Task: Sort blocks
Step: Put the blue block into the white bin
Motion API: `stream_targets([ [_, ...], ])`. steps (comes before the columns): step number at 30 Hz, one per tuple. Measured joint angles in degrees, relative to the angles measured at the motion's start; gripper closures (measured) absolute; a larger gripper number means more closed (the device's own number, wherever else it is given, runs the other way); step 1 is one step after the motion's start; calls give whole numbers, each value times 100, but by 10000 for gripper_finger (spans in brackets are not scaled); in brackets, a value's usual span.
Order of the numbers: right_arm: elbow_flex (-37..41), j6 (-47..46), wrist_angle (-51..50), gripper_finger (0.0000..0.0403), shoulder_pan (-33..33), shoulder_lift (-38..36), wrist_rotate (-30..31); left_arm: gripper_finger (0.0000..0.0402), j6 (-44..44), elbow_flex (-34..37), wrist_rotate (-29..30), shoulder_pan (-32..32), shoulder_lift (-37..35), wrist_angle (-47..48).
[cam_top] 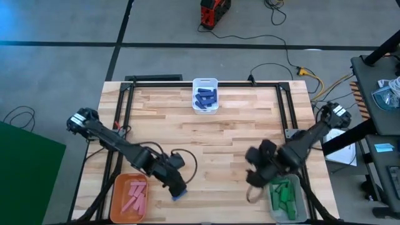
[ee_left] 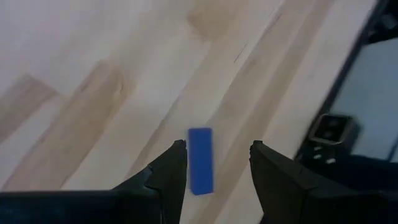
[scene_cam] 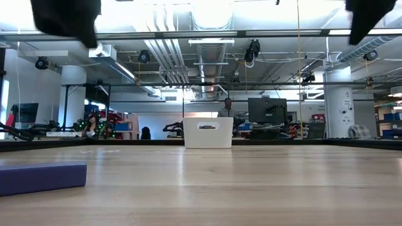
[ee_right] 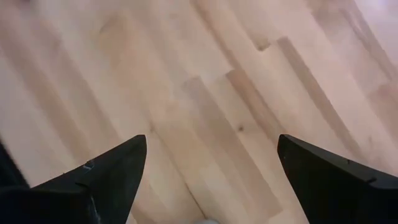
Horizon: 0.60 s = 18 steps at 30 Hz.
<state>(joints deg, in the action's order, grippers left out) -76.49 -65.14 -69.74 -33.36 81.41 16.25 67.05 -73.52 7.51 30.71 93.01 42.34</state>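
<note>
I see a small dark blue rectangular block (ee_left: pixel 200 160) on my pale striped wood table (cam_top: pixel 237 131), pink blocks (cam_top: pixel 135 195) in orange, green blocks (cam_top: pixel 284 195).

A light wooden plank counter (cam_top: pixel 237 131) carries three bins: a white plastic bin (cam_top: pixel 205 84) at the far edge's middle, an orange rectangular bin (cam_top: pixel 117 199) at the near left corner and a grey bin (cam_top: pixel 303 203) at the near right. Beyond it, a red device (cam_top: pixel 214 11) and cables (cam_top: pixel 294 59) lie on the grey floor (cam_top: pixel 62 62).

Pale wood-plank table (cam_top: pixel 237 134) (matt, grained), smooth blue block (ee_left: pixel 200 160), glossy white plastic bin (scene_cam: pixel 208 132)
</note>
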Motion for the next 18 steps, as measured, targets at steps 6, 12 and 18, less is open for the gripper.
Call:
stream_targets([
  [6, 4, -197, 307, 48, 643, -155, -243, 248, 152, 0, -30, 185, 544, 98],
  [12, 15, 123, 449, 48, 826, -504, -158, 248, -181, 0, 243, 382, 951, 91],
  [18, 62, 65, 419, 48, 857, -858, 111, 241, -123, 0, 228, 643, 1180, -40],
])
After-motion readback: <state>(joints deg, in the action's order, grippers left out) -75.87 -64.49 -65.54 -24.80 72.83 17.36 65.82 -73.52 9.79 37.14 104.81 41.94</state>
